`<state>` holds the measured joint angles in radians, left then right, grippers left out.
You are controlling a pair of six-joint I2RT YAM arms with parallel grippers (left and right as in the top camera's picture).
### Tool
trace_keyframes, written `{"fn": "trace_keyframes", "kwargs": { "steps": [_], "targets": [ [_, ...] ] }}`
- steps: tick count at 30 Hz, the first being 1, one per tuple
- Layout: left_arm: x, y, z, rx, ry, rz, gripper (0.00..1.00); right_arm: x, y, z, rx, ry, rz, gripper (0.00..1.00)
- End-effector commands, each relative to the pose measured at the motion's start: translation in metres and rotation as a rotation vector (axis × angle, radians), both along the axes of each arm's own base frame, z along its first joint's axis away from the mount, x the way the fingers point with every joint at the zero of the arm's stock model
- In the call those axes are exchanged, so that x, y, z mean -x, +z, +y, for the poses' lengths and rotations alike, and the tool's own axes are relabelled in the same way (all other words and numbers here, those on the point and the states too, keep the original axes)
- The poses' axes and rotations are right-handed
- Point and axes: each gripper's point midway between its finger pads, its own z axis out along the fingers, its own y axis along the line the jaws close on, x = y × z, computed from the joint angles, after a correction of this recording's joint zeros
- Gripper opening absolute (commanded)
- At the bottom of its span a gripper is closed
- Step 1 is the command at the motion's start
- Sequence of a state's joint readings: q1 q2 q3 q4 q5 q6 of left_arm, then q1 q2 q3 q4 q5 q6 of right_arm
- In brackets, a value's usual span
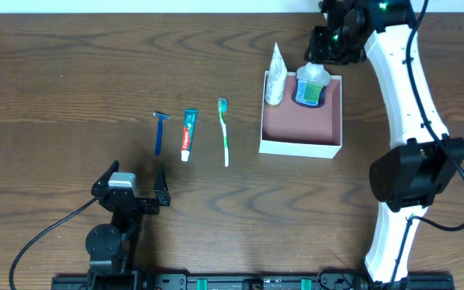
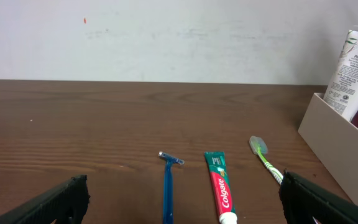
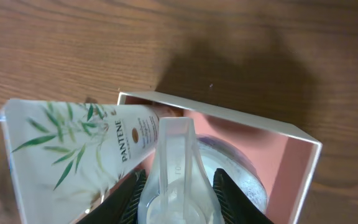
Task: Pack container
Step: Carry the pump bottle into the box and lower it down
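The container (image 1: 300,147), a shallow white box with a pink inside, sits at the right of the table. It also shows in the right wrist view (image 3: 291,132) and the left wrist view (image 2: 340,146). A white Pantene tube (image 1: 275,76) (image 3: 73,137) (image 2: 356,71) leans in its far left corner. My right gripper (image 1: 325,55) (image 3: 178,199) is shut on the clear top of a clear bottle with a blue label (image 1: 311,84) (image 3: 176,168), which it is lowering into the far part of the box. My left gripper (image 1: 133,187) (image 2: 182,202) is open and empty near the front left.
A blue razor (image 1: 159,133) (image 2: 168,186), a Colgate toothpaste tube (image 1: 188,134) (image 2: 220,186) and a green-and-white toothbrush (image 1: 225,133) (image 2: 265,158) lie side by side on the wooden table, left of the container and just ahead of the left gripper.
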<state>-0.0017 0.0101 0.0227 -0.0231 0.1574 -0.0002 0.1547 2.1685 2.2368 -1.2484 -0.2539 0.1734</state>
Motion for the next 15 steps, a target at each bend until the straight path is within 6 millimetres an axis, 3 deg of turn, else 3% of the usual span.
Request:
{"fn": "trace_keyframes", "kwargs": {
  "steps": [1,15],
  "targets": [
    [0.001,-0.015,-0.002,-0.004,-0.012,0.044,0.98,0.001,0.000,0.011,-0.029,0.037,-0.008,0.25],
    [0.001,-0.015,-0.002,-0.004,-0.012,0.044,0.98,-0.003,-0.021,0.013,-0.035,0.040,0.001,0.27]
  ]
}}
